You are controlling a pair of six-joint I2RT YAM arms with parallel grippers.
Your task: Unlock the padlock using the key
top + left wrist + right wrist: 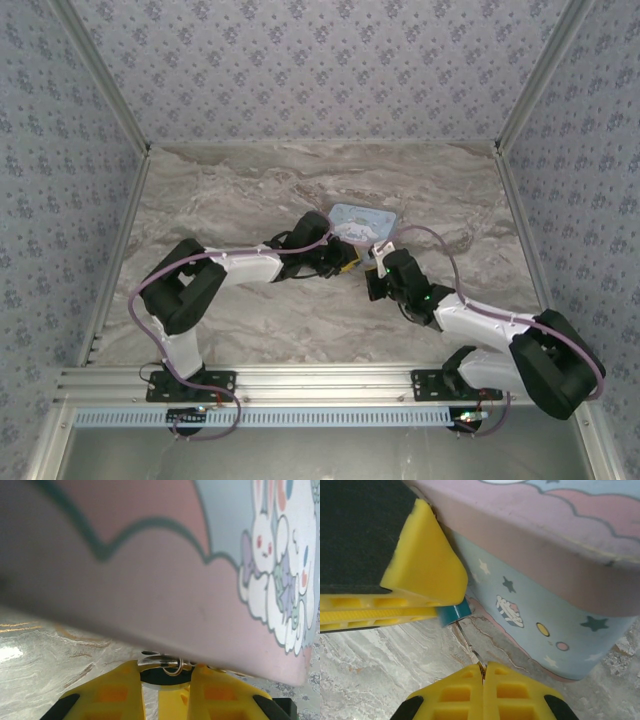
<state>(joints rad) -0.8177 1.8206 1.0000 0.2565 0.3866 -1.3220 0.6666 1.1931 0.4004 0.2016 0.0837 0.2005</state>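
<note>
The marble table (250,190) carries a pale blue cartoon tin (362,222), to which all positions below are referred. The left gripper (167,675) sits close against the tin's near side, jaws narrow and clamped on the padlock (454,614). The padlock's teal-blue body juts from under the yellow fingers (420,570), just beside the tin's wall and low down. The right gripper (483,671) stands just nearer than the padlock, off the same wall, its fingers pressed together on the key (468,642). The key is a thin metal blade reaching up to the padlock; whether it is seated cannot be told. A small wire ring (172,669) hangs at the left fingertips.
</note>
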